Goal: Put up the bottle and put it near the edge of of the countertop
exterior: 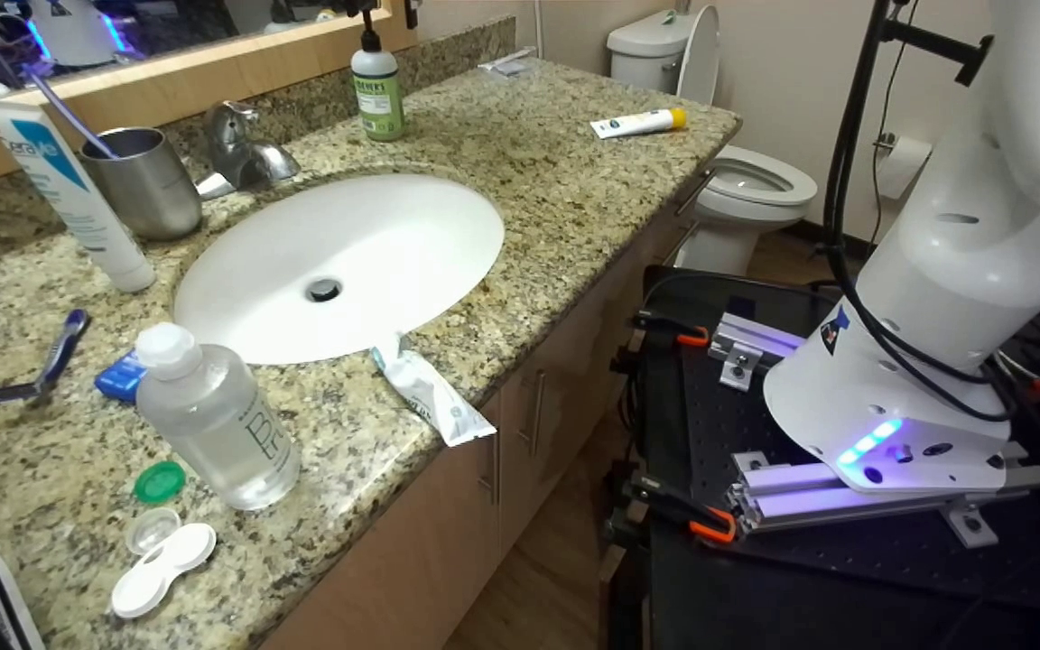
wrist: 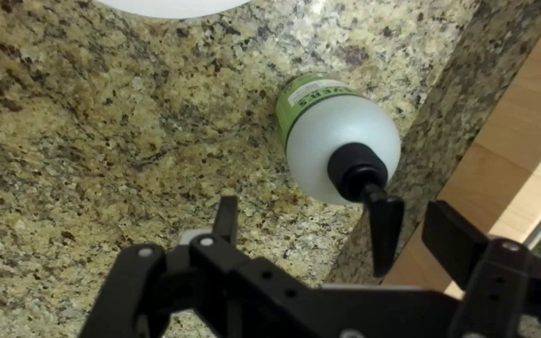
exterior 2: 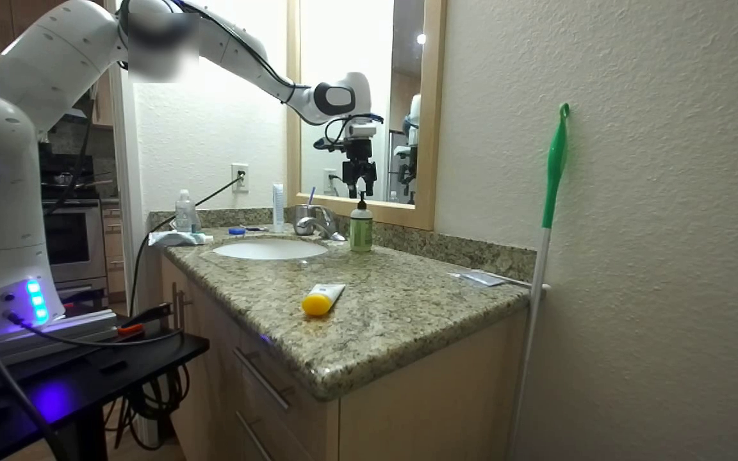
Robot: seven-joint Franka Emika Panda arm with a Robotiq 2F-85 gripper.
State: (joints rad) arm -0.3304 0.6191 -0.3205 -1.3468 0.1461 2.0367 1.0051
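Observation:
The bottle is a whitish pump bottle (exterior: 379,95) with a black pump top and a green label. It stands upright on the granite countertop (exterior: 565,167), behind the sink's far end and near the mirror. It also shows in an exterior view (exterior 2: 361,232) and in the wrist view (wrist: 341,126). My gripper (exterior 2: 361,187) is open and points down right above the bottle, its fingertips about level with the pump top. In the wrist view, the pump's nozzle lies between the open fingers (wrist: 334,213), nearer the right one, with gaps on both sides. The gripper is out of view in an exterior view.
The white sink (exterior: 339,271) and faucet (exterior: 245,149) are beside the bottle. A steel cup (exterior: 145,185), white tube (exterior: 78,203) and clear bottle (exterior: 218,415) stand farther along. A yellow-capped tube (exterior 2: 324,299) lies toward the counter's corner. The mirror frame (exterior 2: 401,214) is close behind.

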